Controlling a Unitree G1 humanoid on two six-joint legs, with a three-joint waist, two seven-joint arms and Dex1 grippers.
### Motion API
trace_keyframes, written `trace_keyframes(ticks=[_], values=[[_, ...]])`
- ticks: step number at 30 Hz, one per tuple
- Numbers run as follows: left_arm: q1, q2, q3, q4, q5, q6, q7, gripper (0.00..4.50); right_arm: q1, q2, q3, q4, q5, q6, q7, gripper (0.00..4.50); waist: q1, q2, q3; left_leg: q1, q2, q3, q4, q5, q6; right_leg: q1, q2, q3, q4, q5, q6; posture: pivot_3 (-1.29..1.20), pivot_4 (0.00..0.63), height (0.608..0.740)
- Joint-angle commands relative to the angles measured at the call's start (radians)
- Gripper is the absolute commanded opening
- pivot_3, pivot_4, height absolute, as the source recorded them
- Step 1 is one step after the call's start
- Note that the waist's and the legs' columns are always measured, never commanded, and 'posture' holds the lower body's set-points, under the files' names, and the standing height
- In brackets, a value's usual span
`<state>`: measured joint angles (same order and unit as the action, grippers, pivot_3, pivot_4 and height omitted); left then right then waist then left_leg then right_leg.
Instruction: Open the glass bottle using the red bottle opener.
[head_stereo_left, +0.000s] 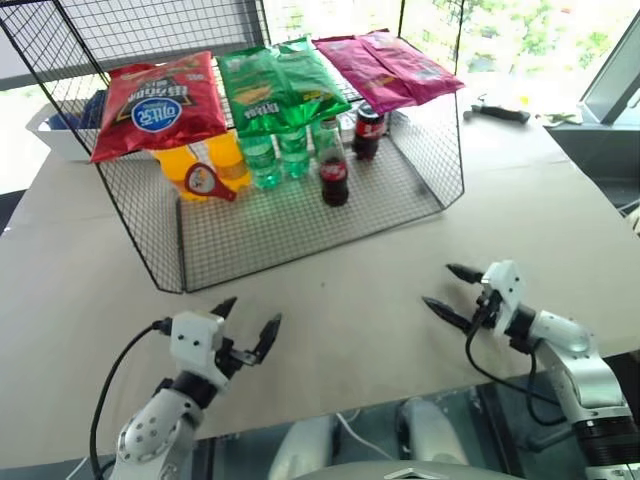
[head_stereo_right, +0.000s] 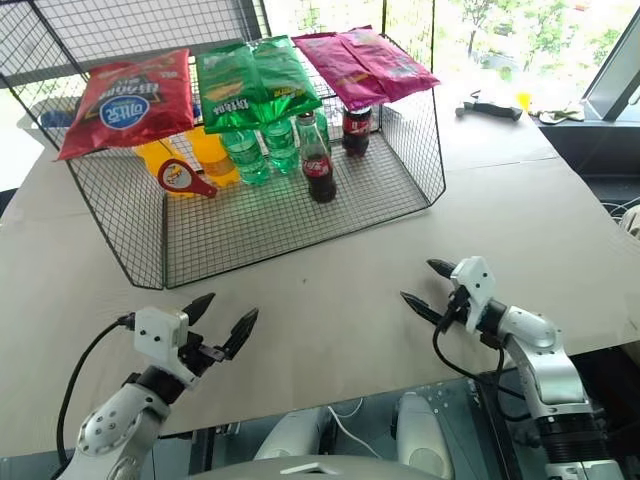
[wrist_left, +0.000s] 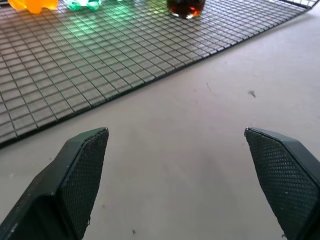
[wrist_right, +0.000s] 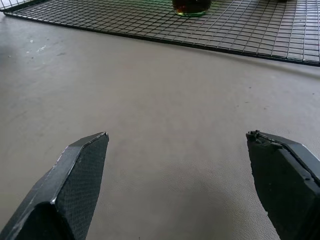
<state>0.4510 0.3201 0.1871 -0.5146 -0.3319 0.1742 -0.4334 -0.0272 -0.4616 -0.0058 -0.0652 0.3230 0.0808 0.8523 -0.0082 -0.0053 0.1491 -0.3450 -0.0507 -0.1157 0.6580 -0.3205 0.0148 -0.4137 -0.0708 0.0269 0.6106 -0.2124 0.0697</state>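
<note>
Bright daylight throughout, entering from the windows (head_stereo_left: 520, 40) at twelve to two o'clock of the head views and blown out to near white there. Soft, short shadows thrown toward six o'clock beneath the wire rack (head_stereo_left: 300, 215) onto the pale table (head_stereo_left: 330, 310); green and orange glints cast through the plastic bottles (head_stereo_left: 275, 155) onto the mesh floor, glare on the chip bags (head_stereo_left: 280, 85). Head views sharp with mild bowing at the edges; wrist views crisp on the near fingers (wrist_left: 82, 170), softening toward the far mesh.
</note>
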Motion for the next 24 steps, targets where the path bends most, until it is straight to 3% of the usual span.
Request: trace_keyframes(ticks=[1, 8, 17, 24], values=[[-0.03, 0.025, 0.025, -0.009, -0.013, 0.01, -0.005, 4.5, -0.033, 0.022, 0.0, -0.112, 0.051, 0.03, -0.021, 4.45, -0.001, 0.0, 0.0, 0.0, 0.0, 0.0, 0.0, 0.0, 0.0, 0.0, 0.0, 0.0, 0.0, 0.0, 0.0, 0.0, 0.15, 0.74], [-0.211, 0.059, 0.074, 0.067, -0.036, 0.038, 0.017, 4.5, -0.151, 0.076, 0.032, -0.306, 0.162, 0.184, -0.072, 4.45, -0.001, 0.0, 0.0, 0.0, 0.0, -0.001, 0.008, 0.0, 0.0, 0.0, 0.001, 0.0, 0.007, 0.0, 0.0, 0.0, 0.15, 0.74], [-0.462, 0.029, 0.144, 0.15, -0.084, 0.068, 0.115, 4.5, -0.258, 0.107, 0.074, -0.439, 0.255, 0.314, -0.121, 4.45, 0.0, -0.003, -0.002, 0.0, -0.002, -0.002, 0.011, 0.0, 0.0, 0.0, 0.0, -0.001, 0.011, 0.0, 0.0, 0.0, 0.15, 0.74], [-0.635, -0.019, 0.175, 0.254, -0.031, 0.035, 0.254, 4.5, -0.295, 0.103, 0.083, -0.462, 0.278, 0.347, -0.126, 4.45, 0.0, -0.004, -0.002, -0.001, -0.003, -0.002, 0.011, 0.0, 0.0, -0.001, 0.0, -0.001, 0.011, 0.0, 0.0, 0.0, 0.15, 0.74]])
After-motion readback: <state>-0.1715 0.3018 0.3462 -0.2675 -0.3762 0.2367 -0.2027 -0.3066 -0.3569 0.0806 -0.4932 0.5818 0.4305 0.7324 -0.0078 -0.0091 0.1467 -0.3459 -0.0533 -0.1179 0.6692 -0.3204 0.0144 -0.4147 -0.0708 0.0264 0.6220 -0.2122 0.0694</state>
